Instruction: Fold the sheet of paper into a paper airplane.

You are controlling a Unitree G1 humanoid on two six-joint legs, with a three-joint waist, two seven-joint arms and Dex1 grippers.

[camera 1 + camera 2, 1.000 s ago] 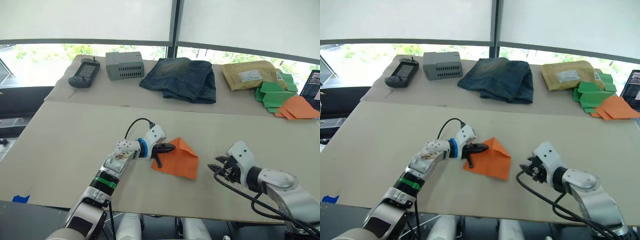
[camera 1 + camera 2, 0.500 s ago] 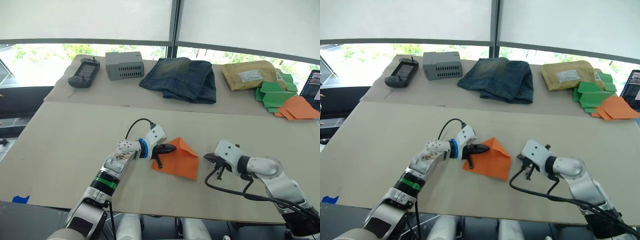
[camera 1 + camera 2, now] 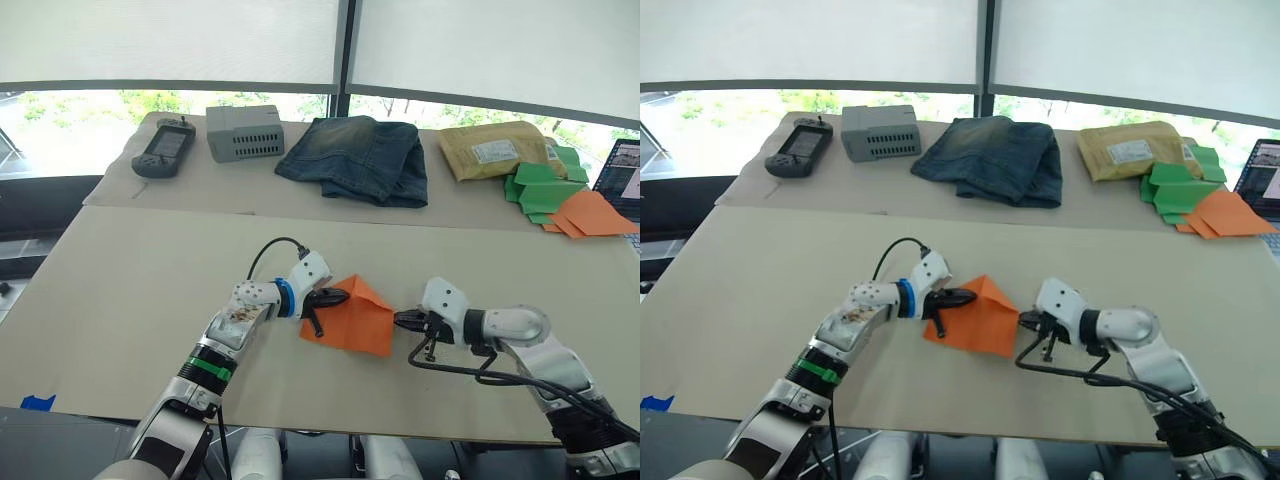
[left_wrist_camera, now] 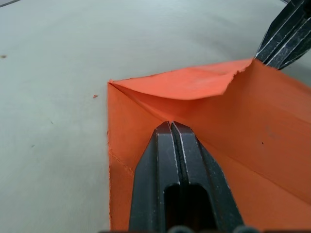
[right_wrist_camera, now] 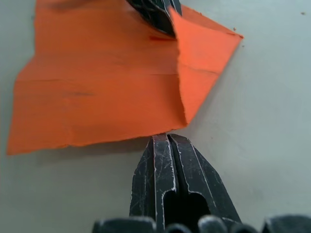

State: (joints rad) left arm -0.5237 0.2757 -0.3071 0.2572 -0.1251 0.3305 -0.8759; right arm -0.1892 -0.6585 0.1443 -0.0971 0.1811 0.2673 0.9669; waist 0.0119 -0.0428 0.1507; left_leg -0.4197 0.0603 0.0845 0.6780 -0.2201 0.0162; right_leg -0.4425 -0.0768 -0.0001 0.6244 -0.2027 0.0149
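The sheet of paper (image 3: 356, 321) is bright orange and partly folded, lying on the near table with one flap (image 5: 201, 58) raised. My left gripper (image 3: 336, 297) is shut, and its tips (image 4: 171, 126) press down on the paper at a crease near the far corner. From the right, my right gripper (image 3: 401, 320) is also shut, its tips (image 5: 163, 138) touching the paper's right edge. The right gripper's fingers (image 4: 286, 34) meet the paper's right edge in the left wrist view.
On the far table lie a black handheld device (image 3: 165, 146), a grey box (image 3: 243, 131), folded jeans (image 3: 360, 158), a tan envelope (image 3: 494, 150), green paper pieces (image 3: 545, 186) and orange pieces (image 3: 592, 214). A laptop (image 3: 622, 170) is at the right edge.
My right gripper has swung left across the table and now touches the paper's right edge. The left gripper has stayed pressed on the paper.
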